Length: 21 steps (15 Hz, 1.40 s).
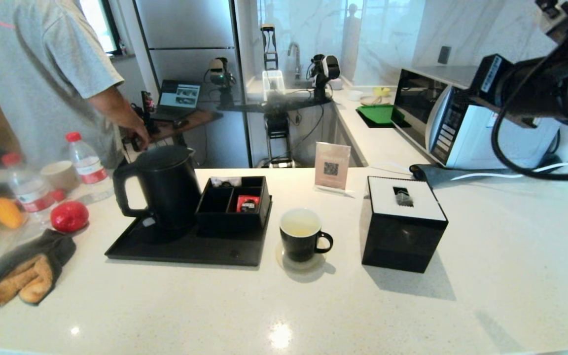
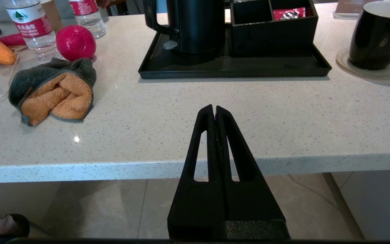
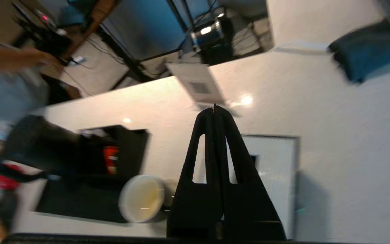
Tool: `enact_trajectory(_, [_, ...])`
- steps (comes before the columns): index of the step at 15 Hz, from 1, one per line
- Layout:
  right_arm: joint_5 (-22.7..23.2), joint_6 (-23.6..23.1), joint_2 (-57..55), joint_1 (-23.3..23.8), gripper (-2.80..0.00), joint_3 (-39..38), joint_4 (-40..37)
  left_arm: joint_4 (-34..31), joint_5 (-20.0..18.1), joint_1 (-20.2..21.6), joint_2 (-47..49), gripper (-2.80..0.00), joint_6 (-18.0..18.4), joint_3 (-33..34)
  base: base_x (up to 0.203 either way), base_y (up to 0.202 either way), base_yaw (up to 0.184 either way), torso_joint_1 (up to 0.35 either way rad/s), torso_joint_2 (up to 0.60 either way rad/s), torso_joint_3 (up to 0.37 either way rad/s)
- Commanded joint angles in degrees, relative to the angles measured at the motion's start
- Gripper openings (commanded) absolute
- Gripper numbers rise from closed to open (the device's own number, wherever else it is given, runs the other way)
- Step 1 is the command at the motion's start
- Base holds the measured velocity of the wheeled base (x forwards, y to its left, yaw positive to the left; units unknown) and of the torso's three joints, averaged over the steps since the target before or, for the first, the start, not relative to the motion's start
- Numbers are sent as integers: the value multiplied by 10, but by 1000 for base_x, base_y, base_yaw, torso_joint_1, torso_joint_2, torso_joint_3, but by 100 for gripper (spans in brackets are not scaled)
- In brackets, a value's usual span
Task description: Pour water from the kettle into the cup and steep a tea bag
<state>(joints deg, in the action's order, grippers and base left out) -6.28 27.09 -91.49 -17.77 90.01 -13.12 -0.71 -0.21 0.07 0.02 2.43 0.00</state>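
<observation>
The matte-black kettle (image 1: 165,187) (image 2: 195,27) stands on the left of a black tray. The glossy black mug (image 1: 301,241) (image 2: 374,37) sits on a round coaster right of the tray and holds pale yellowish water (image 1: 300,226) (image 3: 142,198). The tea bag (image 1: 404,198), a small dark mesh pouch, lies in the slot in the white top of a black box (image 1: 402,227). My right gripper (image 3: 215,107) is shut and hangs high above that box; its arm (image 1: 535,88) shows at the upper right. My left gripper (image 2: 214,107) is shut and empty, low at the counter's front edge.
A black tray (image 1: 175,246) also carries a compartment box with a red packet (image 1: 248,203). At the left are water bottles (image 1: 87,165), a tan paper cup (image 1: 59,175), a red fruit (image 1: 69,216) and a folded cloth (image 1: 27,271). A person (image 1: 42,74), a QR sign (image 1: 332,166) and a microwave (image 1: 461,118) stand behind.
</observation>
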Motion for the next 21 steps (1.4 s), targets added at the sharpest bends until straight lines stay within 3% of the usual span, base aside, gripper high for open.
enact_trajectory(1, [-30,161,-60,-48,-280,107,-84,0,0,0,0,-280,0,0,0,0,0,0,0,0])
enact_trajectory(3, [-67,261,-105,-72,-280,160,-126,0,0,0,0,-280,0,0,0,0,0,0,0,0])
enact_trajectory(6, [-89,364,-130,-98,-280,168,-136,0,0,0,0,-280,0,0,0,0,0,0,0,0])
enact_trajectory(10, [-125,423,-155,-105,-280,162,-162,0,0,0,0,-280,0,0,0,0,0,0,0,0])
enact_trajectory(17, [-147,544,-177,-104,-280,163,-243,0,0,0,0,-280,1,0,0,0,0,0,0,0])
enact_trajectory(21, [-146,567,-190,-104,-280,162,-262,0,0,0,0,-280,1,0,0,0,0,0,0,0])
